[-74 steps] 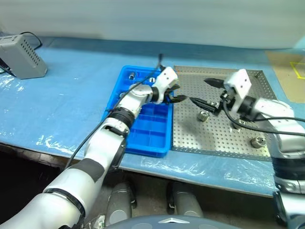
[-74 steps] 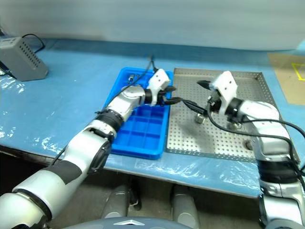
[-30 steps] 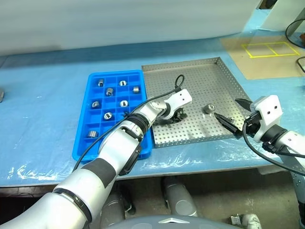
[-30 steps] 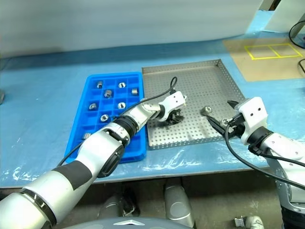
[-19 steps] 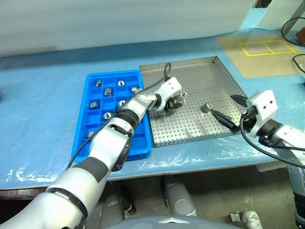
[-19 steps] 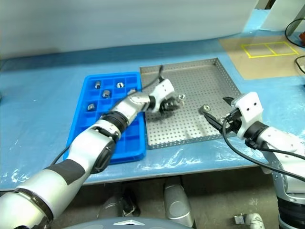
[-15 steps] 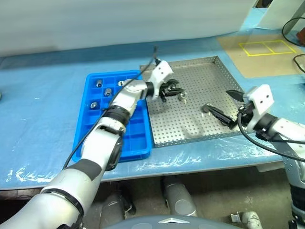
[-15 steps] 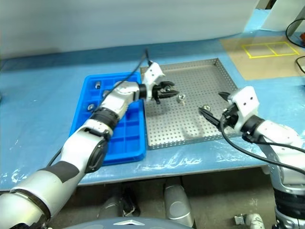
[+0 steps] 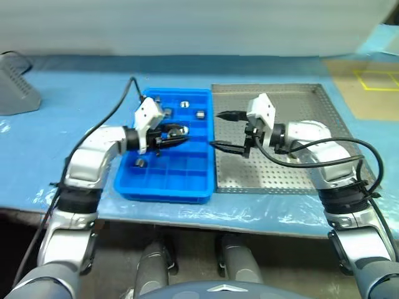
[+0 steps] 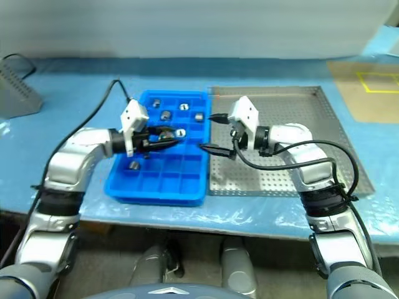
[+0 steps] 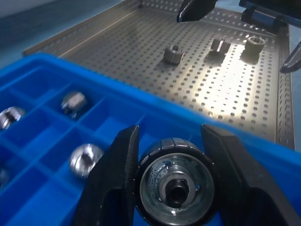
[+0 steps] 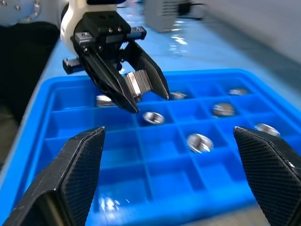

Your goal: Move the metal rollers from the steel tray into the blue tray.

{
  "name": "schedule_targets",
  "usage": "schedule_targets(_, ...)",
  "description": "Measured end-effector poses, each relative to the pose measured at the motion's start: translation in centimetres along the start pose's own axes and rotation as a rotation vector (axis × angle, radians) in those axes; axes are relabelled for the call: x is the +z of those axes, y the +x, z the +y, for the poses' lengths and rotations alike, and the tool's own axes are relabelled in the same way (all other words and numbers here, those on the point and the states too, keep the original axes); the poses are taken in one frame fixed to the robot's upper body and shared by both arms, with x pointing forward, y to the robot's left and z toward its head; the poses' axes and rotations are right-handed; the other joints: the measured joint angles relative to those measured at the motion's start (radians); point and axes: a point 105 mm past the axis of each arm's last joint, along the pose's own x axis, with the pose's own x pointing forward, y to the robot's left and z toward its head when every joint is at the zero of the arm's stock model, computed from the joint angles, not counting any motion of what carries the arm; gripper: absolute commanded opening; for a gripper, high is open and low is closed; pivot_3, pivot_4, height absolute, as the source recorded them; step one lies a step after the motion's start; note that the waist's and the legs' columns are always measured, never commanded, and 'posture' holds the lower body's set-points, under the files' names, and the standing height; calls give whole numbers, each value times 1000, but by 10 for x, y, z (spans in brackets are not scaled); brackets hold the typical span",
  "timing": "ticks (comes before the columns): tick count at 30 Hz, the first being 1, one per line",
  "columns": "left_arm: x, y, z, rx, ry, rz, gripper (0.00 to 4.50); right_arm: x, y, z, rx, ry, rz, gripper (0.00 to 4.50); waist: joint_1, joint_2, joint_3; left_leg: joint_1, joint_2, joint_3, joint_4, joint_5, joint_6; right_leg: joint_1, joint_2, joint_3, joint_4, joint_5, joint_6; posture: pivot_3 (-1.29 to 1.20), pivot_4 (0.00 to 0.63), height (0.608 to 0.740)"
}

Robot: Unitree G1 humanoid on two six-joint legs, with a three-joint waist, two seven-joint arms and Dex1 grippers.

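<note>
My left gripper (image 9: 177,132) is shut on a metal roller (image 11: 174,181) and hangs over the middle of the blue tray (image 9: 165,194). The right wrist view shows the same roller (image 12: 139,82) gripped between the two black fingers above a compartment. Several rollers lie in the blue tray's compartments (image 9: 200,114). Three rollers (image 11: 174,54) rest on the steel tray (image 9: 299,99). My right gripper (image 9: 222,131) is open with nothing in it, at the steel tray's left edge, pointing at the blue tray and the left gripper.
A grey box (image 9: 17,90) stands on the blue-covered table at the far left. A black cable (image 9: 118,106) runs from the left wrist across the table. Tape marks a yellow rectangle (image 9: 377,80) at the far right.
The view has swung. My left gripper carried the roller from the steel tray to above the blue tray. The right gripper swung left across the steel tray to its left edge.
</note>
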Motion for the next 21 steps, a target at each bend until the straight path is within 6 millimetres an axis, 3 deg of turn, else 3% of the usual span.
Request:
schedule_targets(3, -23, -11, -9, 22, -52, 57, 1740, -5, 12, 5, 57, -5, 3, 4500, 65, 0, 0, 5, -1, 6, -7, 2, -3, 0, 0, 5, 0, 0, 0, -70, 150, 740)
schedule_targets(7, -27, -12, -11, 42, -64, 59, 1740, -4, 17, 4, 73, -20, -11, 4500, 105, -1, 0, 9, -2, 8, -12, 4, -5, 1, 0, 8, 0, 0, 0, -67, 150, 740)
schedule_targets(21, -47, -1, -34, -59, -45, 145, 1740, -12, 13, -1, 38, -22, 21, 4500, 94, -1, -1, 15, 4, 9, -20, 9, -12, -3, 10, 13, 0, -1, -2, -127, 150, 740)
